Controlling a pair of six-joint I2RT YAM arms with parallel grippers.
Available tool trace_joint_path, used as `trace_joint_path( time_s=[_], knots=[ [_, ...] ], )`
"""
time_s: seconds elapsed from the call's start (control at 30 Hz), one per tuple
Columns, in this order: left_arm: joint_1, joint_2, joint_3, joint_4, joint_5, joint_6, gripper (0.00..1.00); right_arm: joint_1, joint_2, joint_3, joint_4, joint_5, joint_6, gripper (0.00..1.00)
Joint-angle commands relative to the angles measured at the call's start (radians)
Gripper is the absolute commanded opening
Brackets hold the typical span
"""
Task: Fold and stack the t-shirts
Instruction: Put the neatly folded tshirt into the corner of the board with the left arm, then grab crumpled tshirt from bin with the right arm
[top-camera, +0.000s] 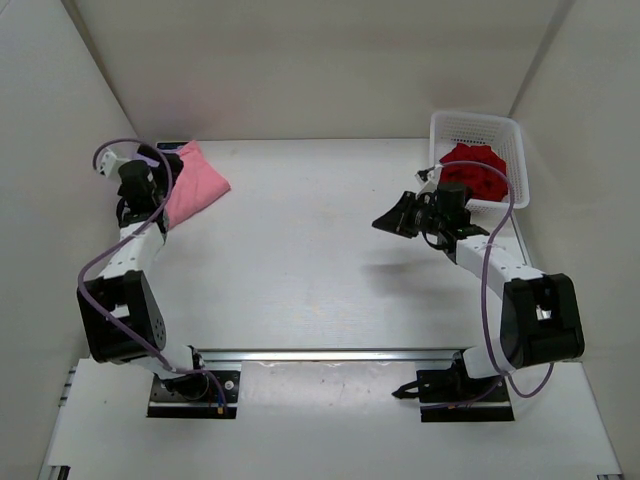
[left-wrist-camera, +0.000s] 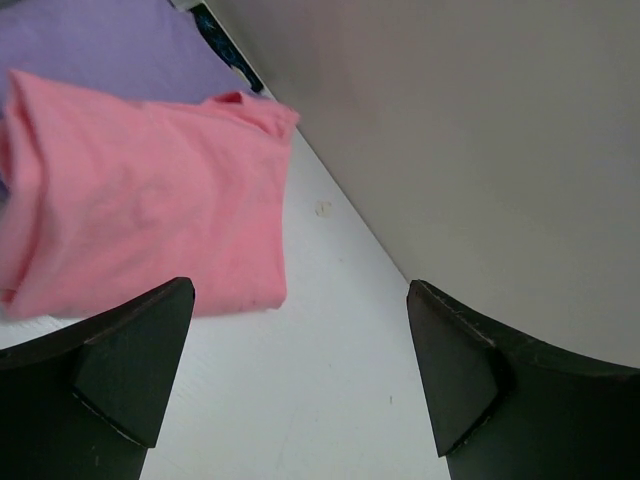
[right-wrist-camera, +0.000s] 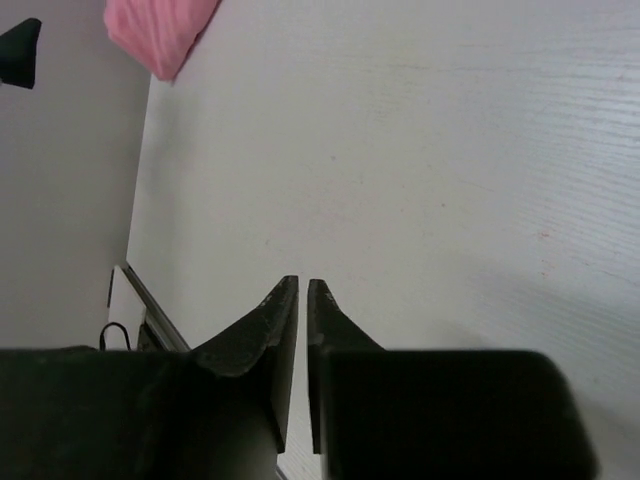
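The left gripper (left-wrist-camera: 300, 292) stands wide open with nothing between its fingers. The pink shirt (left-wrist-camera: 150, 200) lies folded just ahead of it, off its left finger. It rests on top of the purple shirt (left-wrist-camera: 100, 45), which shows beyond it, further from the fingertips. Both lie flat on the table (top-camera: 300, 260), close to the wall that runs past the right finger.

The right gripper (right-wrist-camera: 303, 287) is all but closed, with a thin slit between its fingers and nothing in it. It points over bare table towards the pink shirt, which is well apart from it. The basket (top-camera: 475, 118) sits behind its wrist, away from where the fingers point. The only thing visible in it is the red shirt (top-camera: 475, 172), bunched in a heap that reaches about to the rim.

The shirts look light, soft and limp, so one lifted by a single pinch would probably sag and lose its shape. The red shirt is best pinched on a raised fold at the top of the heap and drawn up out of the basket. It likely needs both grippers at a hem or the shoulders once it is spread out. The basket's lattice wall could catch the cloth. The folded pair may shift if nudged.
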Motion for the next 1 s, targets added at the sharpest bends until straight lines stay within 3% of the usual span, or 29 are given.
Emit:
trace_joint_path(
  time_s=[0.0,0.07,0.13,0.17,0.2,0.23,0.27,0.33,0.43,0.67,0.83,0.97],
  knots=[
    [-0.107,0.067,0.102,-0.029,0.077,0.065,0.99,-0.016,-0.001,0.058,0.028,0.035,0.000,0.03],
    [-0.196,0.133,0.155,-0.061,0.093,0.080,0.99,-0.016,0.009,0.128,-0.006,0.093,-0.015,0.00],
    [-0.354,0.201,0.205,-0.078,0.134,0.106,0.98,-0.028,0.034,0.223,-0.085,0.185,-0.065,0.00],
    [-0.389,0.219,0.238,-0.087,0.142,0.118,0.94,-0.036,0.067,0.306,-0.114,0.211,-0.102,0.00],
    [-0.464,0.247,0.270,-0.096,0.151,0.138,0.86,-0.057,0.104,0.351,-0.184,0.268,-0.140,0.00],
    [-0.535,0.267,0.280,-0.090,0.178,0.137,0.60,-0.076,0.121,0.429,-0.232,0.317,-0.156,0.01],
    [-0.566,0.279,0.301,-0.087,0.200,0.154,0.42,-0.119,0.149,0.480,-0.248,0.338,-0.165,0.00],
    [-0.671,0.320,0.360,-0.150,0.249,0.167,0.23,-0.209,0.186,0.560,-0.314,0.447,-0.188,0.00],
    [-0.762,0.316,0.334,-0.143,0.309,0.169,0.23,-0.291,0.276,0.691,-0.422,0.605,-0.292,0.04],
    [-0.809,0.301,0.187,-0.032,0.448,0.094,0.43,-0.351,0.650,1.110,-0.735,0.779,-0.474,0.44],
    [-0.838,0.230,0.030,0.014,0.463,0.088,0.46,-0.364,0.899,1.415,-0.900,0.805,-0.541,0.52],
    [-0.835,0.147,-0.096,0.063,0.440,0.077,0.47,-0.372,0.963,1.476,-0.925,0.764,-0.555,0.52]
  ],
)
